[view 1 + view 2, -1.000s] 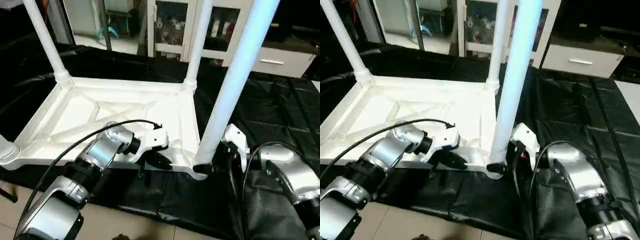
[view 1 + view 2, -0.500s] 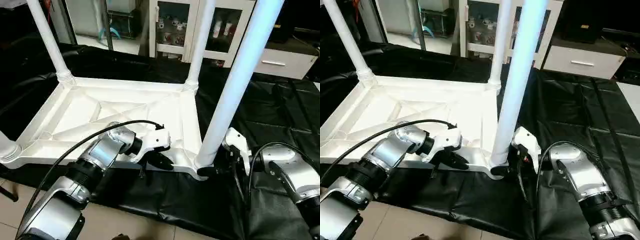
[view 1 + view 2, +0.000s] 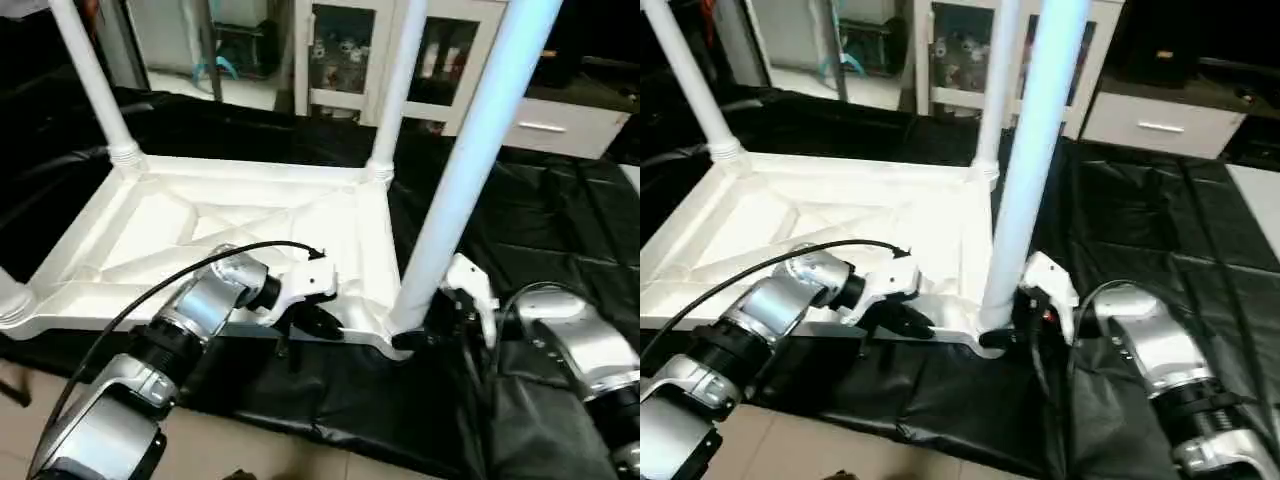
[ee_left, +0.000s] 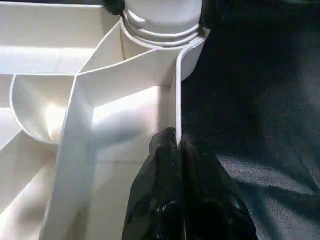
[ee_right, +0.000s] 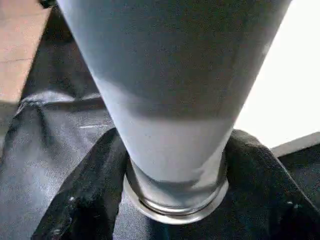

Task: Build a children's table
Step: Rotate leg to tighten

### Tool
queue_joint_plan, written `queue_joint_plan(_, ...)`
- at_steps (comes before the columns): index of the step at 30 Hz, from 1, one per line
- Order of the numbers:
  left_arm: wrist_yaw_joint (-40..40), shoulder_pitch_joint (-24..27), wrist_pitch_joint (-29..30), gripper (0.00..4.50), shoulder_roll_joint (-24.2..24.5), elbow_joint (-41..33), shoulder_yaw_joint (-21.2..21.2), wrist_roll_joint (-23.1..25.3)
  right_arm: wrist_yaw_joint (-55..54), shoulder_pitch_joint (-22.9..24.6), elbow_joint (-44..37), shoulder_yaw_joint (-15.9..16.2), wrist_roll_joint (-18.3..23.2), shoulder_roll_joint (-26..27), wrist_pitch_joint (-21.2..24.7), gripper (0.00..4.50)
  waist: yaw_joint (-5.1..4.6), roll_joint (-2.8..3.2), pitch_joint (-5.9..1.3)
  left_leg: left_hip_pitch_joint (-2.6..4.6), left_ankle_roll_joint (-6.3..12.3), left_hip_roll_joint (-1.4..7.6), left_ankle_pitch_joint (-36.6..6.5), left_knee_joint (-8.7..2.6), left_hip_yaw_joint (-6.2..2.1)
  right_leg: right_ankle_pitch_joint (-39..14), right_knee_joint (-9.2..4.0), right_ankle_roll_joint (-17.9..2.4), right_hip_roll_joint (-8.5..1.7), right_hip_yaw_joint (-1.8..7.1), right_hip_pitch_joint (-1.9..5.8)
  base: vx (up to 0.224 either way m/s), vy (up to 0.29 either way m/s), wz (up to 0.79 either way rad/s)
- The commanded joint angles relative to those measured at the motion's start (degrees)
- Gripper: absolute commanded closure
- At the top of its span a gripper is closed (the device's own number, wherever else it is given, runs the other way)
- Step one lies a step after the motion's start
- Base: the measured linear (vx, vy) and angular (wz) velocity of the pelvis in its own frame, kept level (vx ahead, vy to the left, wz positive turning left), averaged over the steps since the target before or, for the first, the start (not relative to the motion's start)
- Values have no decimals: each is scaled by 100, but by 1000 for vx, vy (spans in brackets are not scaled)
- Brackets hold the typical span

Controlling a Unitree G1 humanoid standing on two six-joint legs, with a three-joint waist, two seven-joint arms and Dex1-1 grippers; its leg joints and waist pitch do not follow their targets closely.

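1. nearest the robot, the left pincer (image 3: 318,322) is clamped on the near rim of the tabletop (image 3: 150,240); in the left wrist view its fingers (image 4: 165,200) pinch the thin wall just short of the corner socket.
2. the tabletop lies upside down on the black-covered desk (image 3: 560,230), ribbed underside up, its near edge close to the desk's front.
3. at the near right corner the right pincer (image 3: 432,330) is closed round the foot of the near right leg (image 3: 470,170), just above the socket; the right wrist view has black fingers (image 5: 80,200) on both sides of the tube.
4. a second ago this pincer stood wider, beside the leg; it has since closed in on it. the left pincer has not shifted.
5. in the head views the leg leans right toward its top. judged from that, it may not be fully seated. pushing while it is tilted could jam it or pop it out of the socket.
6. the grip is very low on a long tube, so it could tip over if the pincer slips.
7. a hard push could slide the tabletop toward the desk's front if the left hold gives.
8. farther back, the far left leg (image 3: 95,85) and far right leg (image 3: 397,85) stand upright in their sockets; a fourth socket collar (image 3: 12,300) shows at the near left corner.
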Motion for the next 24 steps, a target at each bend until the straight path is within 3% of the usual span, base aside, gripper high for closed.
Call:
queue_joint_plan(1, 912, -106, 122, 450, -479, 622, 62, 184, -1180, -100, 334, -241, -78, 558, 162, 192, -52, -1, -208, 68, 30, 107, -2039, -461, -44, -2130, -517, -1111, -245, 139, 126, 0, 0, 0)
queue_joint_plan(2, 1029, -142, 134, 450, -536, 692, 111, 173, -1308, -109, 362, -289, -72, 617, 188, 192, -79, -20, -188, 137, -109, 73, -2424, -456, -71, -2850, -593, -920, -255, 103, 88, 0, 0, 0)
queue_joint_plan(3, 1698, -340, 157, 450, -796, 1060, 325, 171, -1988, -148, 456, -505, -59, 926, 387, 192, -98, -26, -202, 162, -166, 81, -2549, -458, -100, -3090, -609, -825, -271, 96, 83, -59, 13, -7)
queue_joint_plan(4, 1848, -385, 163, 450, -846, 1136, 364, 179, -2140, -156, 471, -545, -65, 992, 436, 192, -122, -36, -209, 154, -187, 67, -2543, -461, -115, -3203, -624, -738, -269, 91, 89, -59, 13, -7)
queue_joint_plan(5, 2082, -450, 283, 450, -920, 1238, 430, 184, -2372, -165, 500, -588, -105, 1088, 480, 192, -155, -47, -241, 99, -185, 72, -2425, -499, -163, -3188, -638, -603, -287, 66, 148, -51, 24, -11)
queue_joint_plan(8, 2623, -593, 403, 450, -1083, 1459, 575, 188, -2866, -179, 603, -653, -227, 1307, 538, 193, -176, -28, -244, 84, -131, 83, -2356, -523, -170, -2759, -631, -689, -265, 75, 143, 0, 0, 0)
queue_joint_plan(10, 3209, -765, 426, 450, -1306, 1716, 764, 133, -3658, -233, 814, -713, -466, 1630, 494, 193, -202, -27, -248, 79, -118, 69, -2277, -522, -145, -2336, -610, -848, -244, 84, 136, 0, 0, 0)
queue_joint_plan(11, 3534, -857, 328, 450, -1399, 1862, 802, 165, -4219, -324, 1019, -837, -532, 1840, 446, 193, -202, -27, -248, 79, -118, 69, -2277, -522, -145, -2336, -610, -848, -244, 84, 136, 0, 0, 0)
queue_joint_plan(13, 4314, -1123, -58, 450, -1645, 2342, 892, 381, -5972, -645, 1570, -1394, -631, 2403, 257, 193, -240, 1, -256, 90, -173, 45, -2242, -513, -131, -2267, -611, -876, -244, 106, 91, 0, 0, 0)
queue_joint_plan(14, 4424, -1172, -133, 450, -1697, 2413, 888, 411, -6309, -725, 1680, -1508, -622, 2509, 213, 193, -251, 0, -272, 100, -224, 46, -2226, -517, -142, -2254, -609, -871, -253, 105, 93, 0, 0, 0)
queue_joint_plan(15, 4477, -1195, -170, 450, -1722, 2446, 885, 426, -6466, -766, 1736, -1556, -622, 2558, 188, 193, -251, -17, -319, 66, -208, 50, -1904, -508, -139, -1764, -556, -905, -246, 113, 152, 0, 0, 0)
queue_joint_plan(16, 4587, -1238, -264, 450, -1770, 2495, 865, 458, -6704, -864, 1886, -1559, -678, 2626, 84, 193, -251, -17, -319, 66, -208, 50, -1904, -508, -139, -1764, -556, -905, -246, 113, 152, 0, 0, 0)
queue_joint_plan(17, 4660, -1279, -342, 450, -1816, 2541, 830, 495, -6913, -967, 2042, -1509, -776, 2680, -62, 193, -240, -3, -321, 67, -129, 56, -1686, -482, -105, -1264, -525, -1021, -225, 126, 139, 0, 0, 0)
queue_joint_plan(20, 4645, -1309, -409, 450, -1859, 2581, 773, 529, -7089, -1089, 2147, -1530, -816, 2780, -250, 194, -230, -44, -390, 11, 104, 36, -1104, -413, -76, -442, -416, -1201, -221, 125, 208, 64, -8, 2)
queue_joint_plan(21, 4559, -1301, -464, 450, -1860, 2572, 723, 553, -7094, -1157, 2164, -1606, -766, 2819, -386, 194, -194, -39, -425, -27, 346, 19, -365, -339, -56, 652, -295, -1370, -198, 126, 234, 63, -19, -1)
queue_joint_plan(24, 4368, -1335, -769, 450, -1872, 2748, 617, 635, -7120, -1284, 2209, -1728, -762, 2872, -720, 194, -148, -13, -428, -21, 624, 6, -26, -300, -31, 1213, -251, -1550, -199, 120, 238, 21, -6, 0)
